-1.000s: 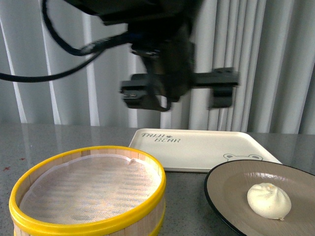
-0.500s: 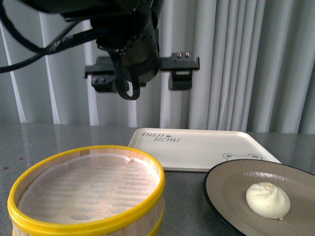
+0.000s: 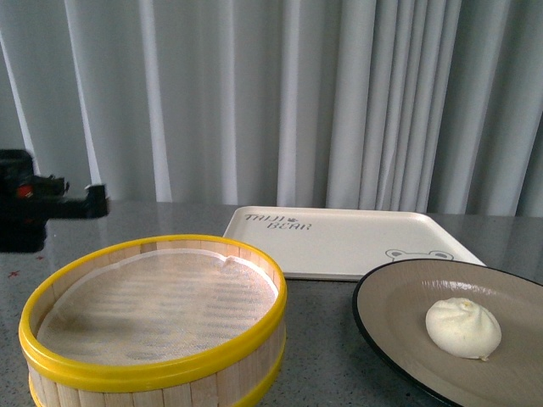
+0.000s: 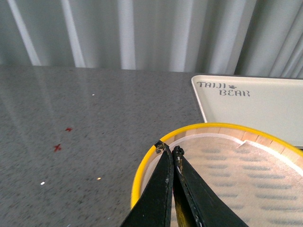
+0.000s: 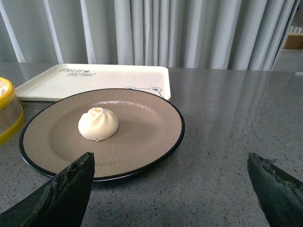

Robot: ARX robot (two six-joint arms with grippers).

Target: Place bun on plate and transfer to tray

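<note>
Your right pincer (image 5: 169, 157) is wide apart near the plate (image 5: 151, 123), the bun (image 5: 98, 124) already sits on it, and your left pincer (image 4: 170, 148) is pressed together, so next you likely grab the plate's rim and carry it to the tray (image 5: 118, 78).

Matte black: slim tapered left pincer (image 4: 169, 149), scuffed tips; broad rough-edged right pincer (image 5: 169, 161); red-dotted left arm (image 3: 25, 216).

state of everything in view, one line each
bun, resting on the plate, upright
plate, on the table, beside the tray, not on it
tray, on the table, nothing on it
steamer basket, uncovered, lined, no bun inside
left gripper, shut, holding nothing
right gripper, open, holding nothing
</note>
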